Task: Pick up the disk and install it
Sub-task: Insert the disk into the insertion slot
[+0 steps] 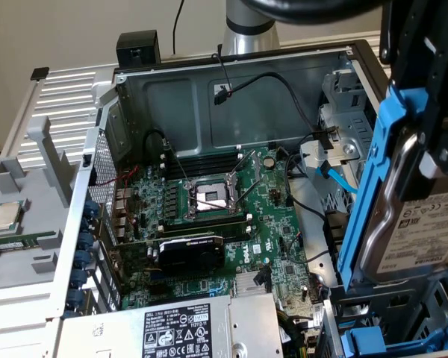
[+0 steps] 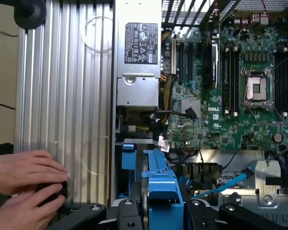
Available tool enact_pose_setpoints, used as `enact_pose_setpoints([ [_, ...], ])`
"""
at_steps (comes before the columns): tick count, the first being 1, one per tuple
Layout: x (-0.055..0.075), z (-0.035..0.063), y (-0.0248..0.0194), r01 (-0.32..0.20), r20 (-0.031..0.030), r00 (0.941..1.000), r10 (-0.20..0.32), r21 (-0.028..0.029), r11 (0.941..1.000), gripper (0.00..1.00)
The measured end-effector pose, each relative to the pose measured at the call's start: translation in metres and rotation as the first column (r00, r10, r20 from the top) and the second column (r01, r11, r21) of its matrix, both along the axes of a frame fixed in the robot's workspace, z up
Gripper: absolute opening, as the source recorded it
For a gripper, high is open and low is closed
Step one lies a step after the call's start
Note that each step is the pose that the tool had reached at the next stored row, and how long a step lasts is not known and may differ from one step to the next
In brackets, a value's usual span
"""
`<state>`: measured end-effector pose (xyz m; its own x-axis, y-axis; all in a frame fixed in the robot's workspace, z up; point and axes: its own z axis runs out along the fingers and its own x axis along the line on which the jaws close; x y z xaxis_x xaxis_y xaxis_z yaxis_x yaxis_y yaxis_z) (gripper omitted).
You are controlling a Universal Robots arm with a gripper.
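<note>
The gripper (image 2: pixel 161 214) is clenched on the disk (image 1: pixel 408 224), its black fingers pressing from either side on the blue carrier frame (image 1: pixel 370 186) that wraps the drive. In the wrist view the blue frame sits squarely between the two finger linkages, so there is no gap left to close.

In the exterior view the disk hangs at the far right of the frame, clear of the case floor. It stands on edge, and its long axis runs steeply up and down, leaning so that the upper end tips toward the exterior view's right. The white barcode label faces the camera.

The relation that matters is disk to bay. The drive cage (image 1: pixel 392 339), with its blue rails, lies directly below the disk's lower end at the lower right of the exterior view (near, though whether they touch cannot be told). The disk is not yet seated.

The motherboard (image 1: pixel 280 224) with its open CPU socket (image 1: pixel 211 197) fills the middle of the case, well apart from the disk toward the exterior view's left. The power supply (image 1: pixel 179 328) sits at the lower centre. A blue data cable (image 1: pixel 336 176) runs just beside the carrier's edge.

In the wrist view a person's hands (image 2: pixel 29 179) lie on the ribbed grey tabletop, away from the gripper.
</note>
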<state>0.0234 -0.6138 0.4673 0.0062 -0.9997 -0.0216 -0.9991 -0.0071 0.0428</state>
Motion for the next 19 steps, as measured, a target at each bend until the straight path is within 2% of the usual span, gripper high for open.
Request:
enact_pose_setpoints([
  [7,-0.0001,-0.0026,0.0001,0.038,0.0002,0.9993,-0.038,-0.0018,0.9993,0.37],
  [11,-0.0001,-0.0030,0.0000,0.040,0.0002,0.9992,-0.040,-0.0018,0.9992,0.37],
  [19,-0.0001,-0.0052,-0.0031,0.040,0.0002,0.9992,-0.040,-0.0018,0.9992,0.37],
])
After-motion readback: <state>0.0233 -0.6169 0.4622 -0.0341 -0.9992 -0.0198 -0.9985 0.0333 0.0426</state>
